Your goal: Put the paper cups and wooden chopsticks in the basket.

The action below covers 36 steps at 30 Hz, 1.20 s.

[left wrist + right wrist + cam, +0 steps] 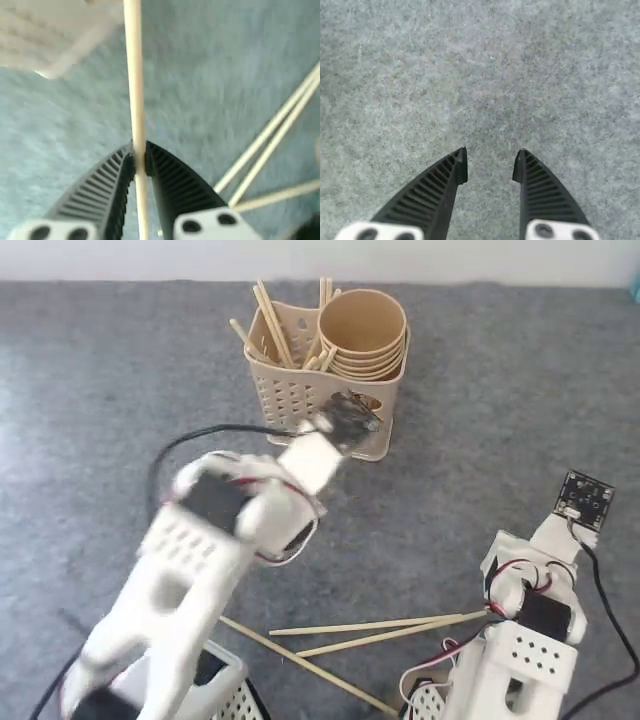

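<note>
- The step in hand is judged to be the carrying of one wooden chopstick (134, 75) to the basket (300, 395). It is pinched firmly by the left tool (140, 156).
- The paper cups (362, 325) are stacked inside the basket beside other chopsticks (272, 325). Three loose chopsticks (380, 624) lie on the surface (100, 390) near the arms' bases.
- Next, the held stick would likely need to be lifted over the rim, tipped and released.
- The left arm is stretched toward the basket's front wall. The right tool (490, 167) is held partly open over the surface, with nothing gripped.
</note>
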Each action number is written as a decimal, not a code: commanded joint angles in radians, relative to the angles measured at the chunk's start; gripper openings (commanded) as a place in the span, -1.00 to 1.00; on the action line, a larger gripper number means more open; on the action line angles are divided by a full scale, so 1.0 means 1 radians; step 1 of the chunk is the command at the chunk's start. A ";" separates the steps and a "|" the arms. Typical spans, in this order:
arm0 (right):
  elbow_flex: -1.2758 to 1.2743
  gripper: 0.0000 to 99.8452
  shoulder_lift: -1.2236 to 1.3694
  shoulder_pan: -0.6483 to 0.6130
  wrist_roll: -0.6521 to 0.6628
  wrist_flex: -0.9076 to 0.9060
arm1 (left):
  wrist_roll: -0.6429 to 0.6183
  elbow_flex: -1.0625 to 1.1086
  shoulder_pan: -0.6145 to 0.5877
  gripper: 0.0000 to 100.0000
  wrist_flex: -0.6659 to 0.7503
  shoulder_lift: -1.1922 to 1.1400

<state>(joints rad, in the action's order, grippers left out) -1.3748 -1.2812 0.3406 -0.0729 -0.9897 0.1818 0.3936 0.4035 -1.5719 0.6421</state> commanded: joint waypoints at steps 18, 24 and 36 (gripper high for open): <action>0.000 -0.67 -0.019 -0.016 0.006 0.053 | -0.273 -0.070 -0.295 -0.98 0.954 0.196; -0.002 -0.67 -0.019 -0.033 0.009 0.053 | -0.278 0.183 -0.285 -0.98 1.481 0.153; -0.011 -0.67 -0.019 -0.035 0.012 0.054 | -0.278 0.223 -0.255 -0.98 1.812 -0.183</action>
<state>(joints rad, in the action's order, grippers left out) -1.3963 -1.2827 0.3115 -0.0729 -0.9559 -0.0852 0.7112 0.1473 0.2094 0.5470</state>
